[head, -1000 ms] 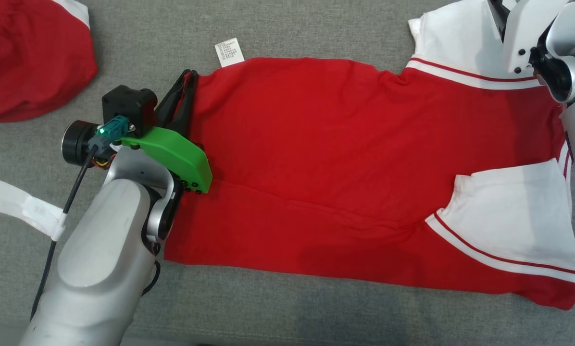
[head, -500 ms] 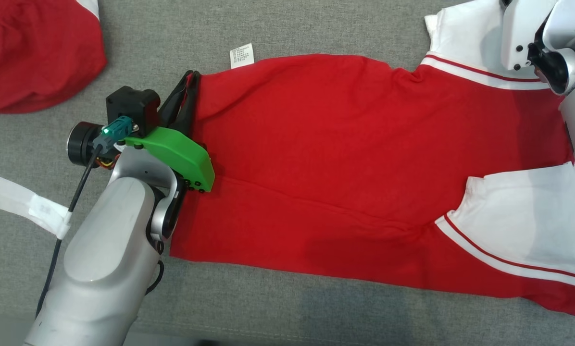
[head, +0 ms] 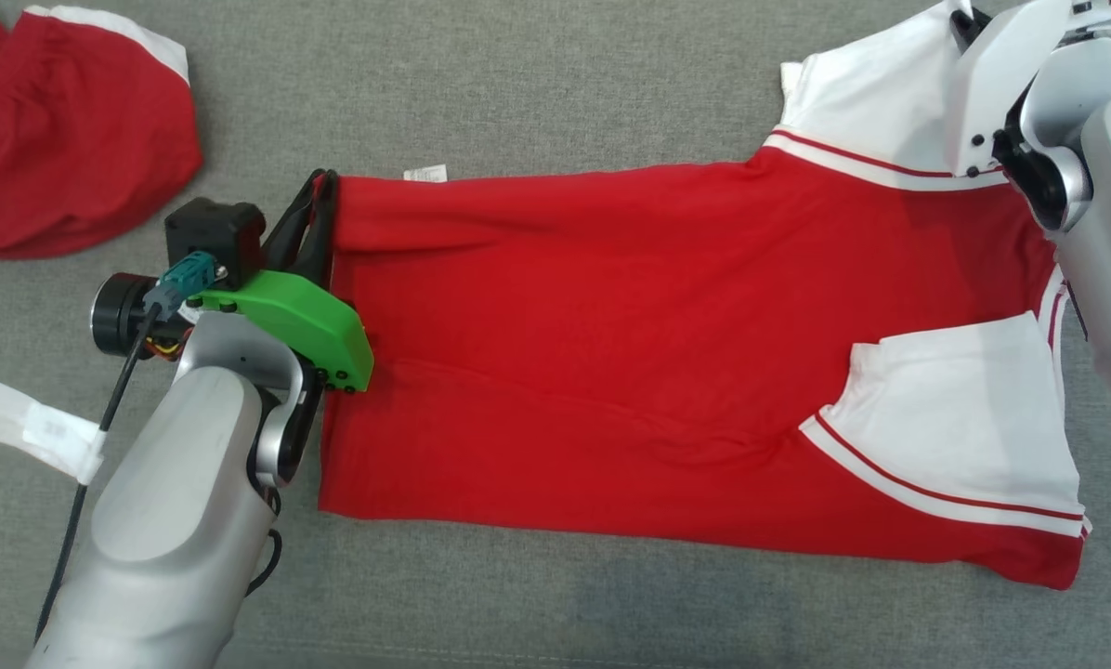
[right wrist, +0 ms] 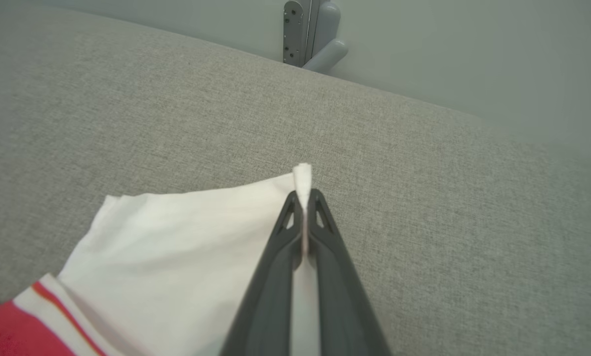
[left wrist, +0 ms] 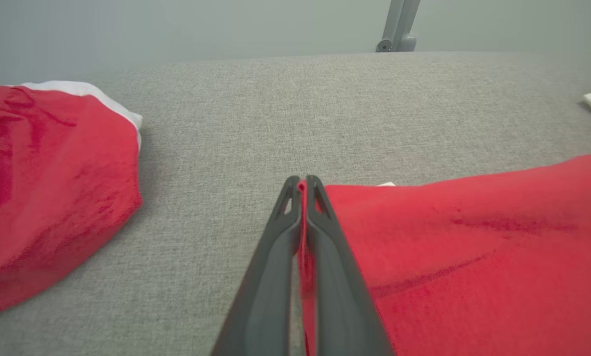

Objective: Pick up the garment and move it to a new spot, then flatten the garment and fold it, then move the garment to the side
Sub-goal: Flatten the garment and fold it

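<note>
The left gripper (left wrist: 303, 183) was clamped on the garment's (head: 611, 325) red edge, the right gripper (right wrist: 304, 195) on its white corner, above the bench (head: 518, 74).

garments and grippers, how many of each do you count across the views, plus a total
garments: 2 (flat red shirt, bunched red garment)
grippers: 2 (left gripper, right gripper, fingers of both shut on the flat red shirt)
total: 4
</note>
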Robot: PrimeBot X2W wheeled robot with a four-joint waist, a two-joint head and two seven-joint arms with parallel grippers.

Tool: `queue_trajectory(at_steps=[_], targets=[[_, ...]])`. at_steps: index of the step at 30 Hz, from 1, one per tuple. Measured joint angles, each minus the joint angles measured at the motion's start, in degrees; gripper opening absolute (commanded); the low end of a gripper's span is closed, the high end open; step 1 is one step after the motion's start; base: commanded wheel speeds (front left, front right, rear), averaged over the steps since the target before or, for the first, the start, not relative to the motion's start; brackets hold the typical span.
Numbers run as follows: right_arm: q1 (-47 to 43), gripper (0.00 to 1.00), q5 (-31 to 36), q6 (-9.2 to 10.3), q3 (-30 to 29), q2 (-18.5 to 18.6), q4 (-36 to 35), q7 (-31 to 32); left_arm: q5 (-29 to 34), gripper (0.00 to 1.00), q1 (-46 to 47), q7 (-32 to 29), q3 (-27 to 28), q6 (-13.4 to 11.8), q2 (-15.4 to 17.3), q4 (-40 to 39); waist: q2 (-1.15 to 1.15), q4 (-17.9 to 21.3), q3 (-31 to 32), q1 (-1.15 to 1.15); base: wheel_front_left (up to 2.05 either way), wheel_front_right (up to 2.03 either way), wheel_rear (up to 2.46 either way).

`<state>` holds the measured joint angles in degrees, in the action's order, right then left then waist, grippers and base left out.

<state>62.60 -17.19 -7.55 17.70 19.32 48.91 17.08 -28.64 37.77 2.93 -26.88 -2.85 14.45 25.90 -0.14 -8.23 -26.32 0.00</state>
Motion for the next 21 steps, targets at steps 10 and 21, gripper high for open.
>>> queue_trajectory(at_steps=[10, 21], targets=[[-15.04, 0.0, -10.8, 0.01, 4.44, 5.48, -17.62, -5.11, -1.09, 0.0, -6.23, 0.8, 1.24, -1.22, 3.23, -2.83, 0.0, 3.17, 5.73, 0.0, 0.0, 0.0, 0.0], [-38.13, 0.0, -13.02, 0.02, -5.04, 4.88, -38.47, -6.02, -3.9, 0.0, -16.67, 3.61, 3.67, -4.57, 4.77, -12.09, 0.0, 6.79, 10.26, 0.0, 0.0, 0.0, 0.0]])
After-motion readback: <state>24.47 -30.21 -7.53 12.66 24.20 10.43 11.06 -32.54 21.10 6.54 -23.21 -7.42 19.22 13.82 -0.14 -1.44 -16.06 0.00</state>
